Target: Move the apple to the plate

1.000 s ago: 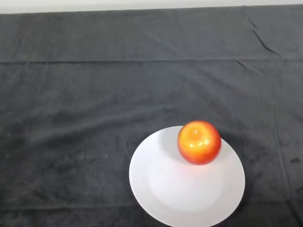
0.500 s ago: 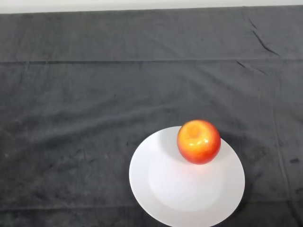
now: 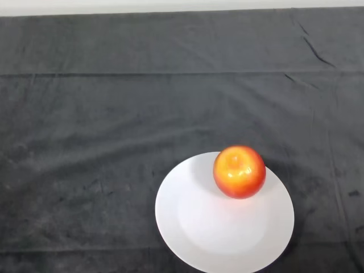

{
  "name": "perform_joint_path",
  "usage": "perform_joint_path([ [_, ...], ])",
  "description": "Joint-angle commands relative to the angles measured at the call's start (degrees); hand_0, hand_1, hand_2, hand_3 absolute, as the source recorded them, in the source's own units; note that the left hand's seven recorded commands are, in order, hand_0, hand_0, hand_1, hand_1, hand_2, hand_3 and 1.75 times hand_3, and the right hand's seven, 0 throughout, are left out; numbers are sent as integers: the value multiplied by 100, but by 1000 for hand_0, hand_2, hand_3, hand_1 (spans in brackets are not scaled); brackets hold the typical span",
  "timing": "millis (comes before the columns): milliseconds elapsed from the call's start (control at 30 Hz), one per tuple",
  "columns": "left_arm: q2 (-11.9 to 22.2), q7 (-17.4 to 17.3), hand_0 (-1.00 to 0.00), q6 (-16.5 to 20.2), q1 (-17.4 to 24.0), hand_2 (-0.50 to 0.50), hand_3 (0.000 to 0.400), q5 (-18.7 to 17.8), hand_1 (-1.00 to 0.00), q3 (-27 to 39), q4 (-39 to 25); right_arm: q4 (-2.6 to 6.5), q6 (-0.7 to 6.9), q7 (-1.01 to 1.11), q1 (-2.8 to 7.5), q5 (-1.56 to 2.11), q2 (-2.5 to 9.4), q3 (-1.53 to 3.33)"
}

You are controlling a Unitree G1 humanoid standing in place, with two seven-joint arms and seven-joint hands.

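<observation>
I see a round, glossy red-and-orange apple [image 3: 239,171] resting on a plain white round plate [image 3: 210,233], seated toward the plate's far right rim rather than its middle. The plate lies on the dark grey cloth-covered tabletop [image 3: 114,125], close to its near edge and right of centre. Creases cross the cloth toward the far right corner.

Even, soft overhead light, small glare on the apple [image 3: 239,171], faint shadow.

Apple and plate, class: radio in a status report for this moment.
Hand not in view. Apple sits on the white plate, toward its far right rim. Dark cloth all round, nothing in the way.
</observation>
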Motion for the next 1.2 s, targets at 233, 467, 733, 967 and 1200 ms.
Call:
perform_joint_path([
  [233, 176, 65, 0, -213, -96, 0, 0, 103, 0, 314, 259, -22, -31, -4, 27, 95, -61, -104],
  [467, 143, 68, 0, -243, -118, 0, 0, 123, 0, 345, 277, -18, -31, -2, 25, 95, -63, -105],
  [733, 124, 31, 0, -284, -131, 0, 0, 129, 0, 368, 306, -14, -32, 0, 24, 95, -64, -105],
  [967, 112, 4, 0, -292, -142, 0, 0, 135, 0, 379, 310, -12, -32, 1, 24, 95, -65, -105],
  [1200, 97, -9, 0, -285, -147, 0, 0, 144, 0, 388, 290, -11, -32, 1, 23, 94, -65, -105],
])
